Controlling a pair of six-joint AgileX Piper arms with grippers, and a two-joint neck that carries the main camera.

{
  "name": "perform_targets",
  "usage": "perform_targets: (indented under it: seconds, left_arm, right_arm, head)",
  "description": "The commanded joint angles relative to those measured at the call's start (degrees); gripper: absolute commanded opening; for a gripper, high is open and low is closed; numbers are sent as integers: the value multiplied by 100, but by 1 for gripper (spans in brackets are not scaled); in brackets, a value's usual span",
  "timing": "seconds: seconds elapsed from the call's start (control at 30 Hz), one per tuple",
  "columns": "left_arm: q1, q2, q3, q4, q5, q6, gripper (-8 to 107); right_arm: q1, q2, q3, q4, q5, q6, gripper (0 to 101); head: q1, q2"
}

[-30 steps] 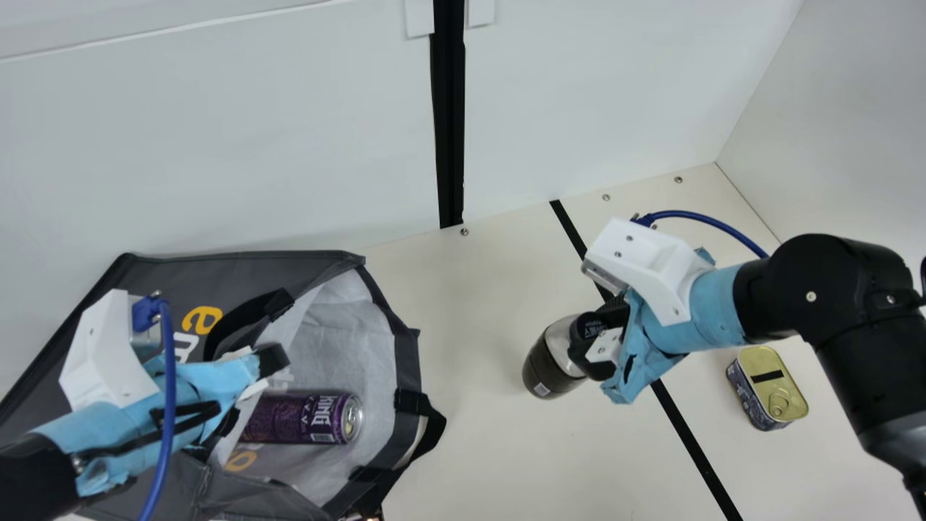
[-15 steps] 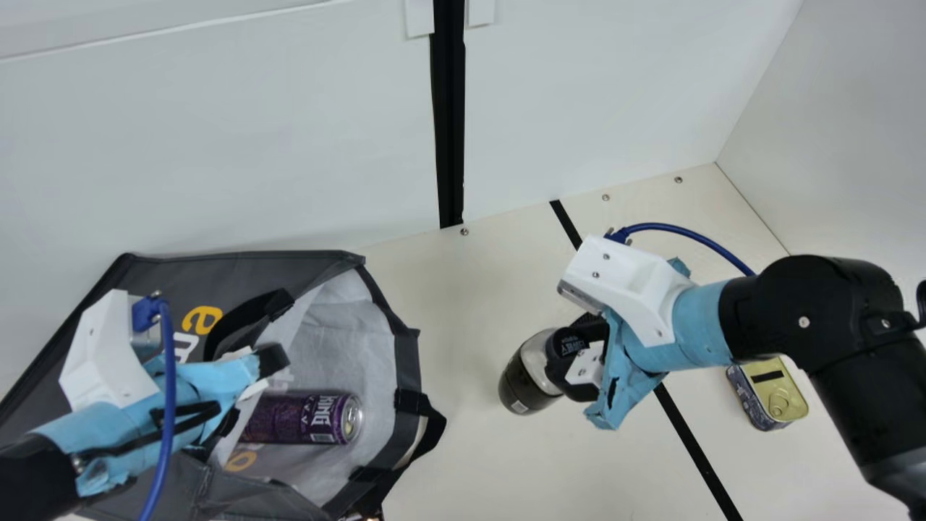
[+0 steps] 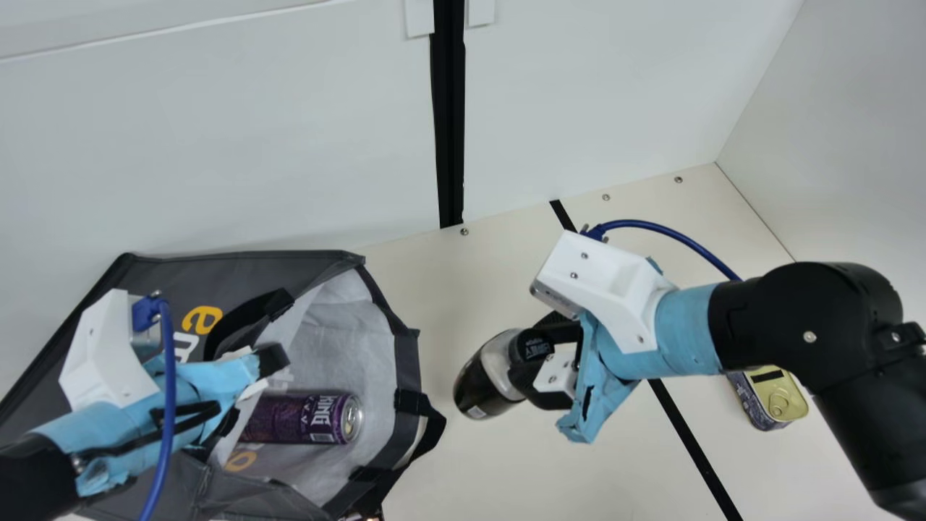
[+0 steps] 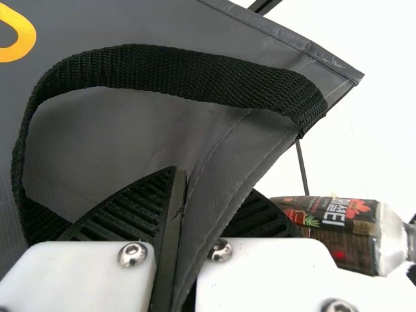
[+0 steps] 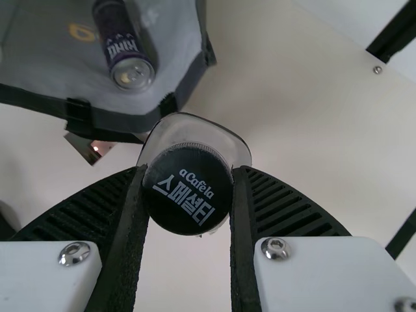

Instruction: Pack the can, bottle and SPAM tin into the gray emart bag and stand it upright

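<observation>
White back wall (image 3: 217, 145), black vertical strip (image 3: 449, 130) running down it to the counter (image 3: 434, 275). Small white tabs (image 3: 419, 18) flank the strip up top. Pale side wall (image 3: 854, 145) on the right meets the back wall at a corner. Counter cream, black diagonal line (image 3: 687, 434) across it, small screws (image 3: 606, 197) near the back edge. Light soft, fairly even.

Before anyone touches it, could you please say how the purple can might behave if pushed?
The can lies on its side, so a nudge across its length would probably roll it. The creased bag lining might slow it. The can's glossy wall could prove slippery.
</observation>
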Motion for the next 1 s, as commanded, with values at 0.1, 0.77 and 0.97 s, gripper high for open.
perform_targets:
  seconds: [0.1,0.77,0.97]
  left_arm:
    - [0,0,0,0,0,0,-8]
    - [0,0,0,0,0,0,-8]
    - [0,0,0,0,0,0,-8]
  right_arm:
    - [264,-38,-110,145,-12,217,0]
    - [836,8,-676,348,-12,705,0]
    - [920,95,-782,407,-12,737,0]
  head:
    - [-130,-5]
    - [-130,-5]
    - [-130,-5]
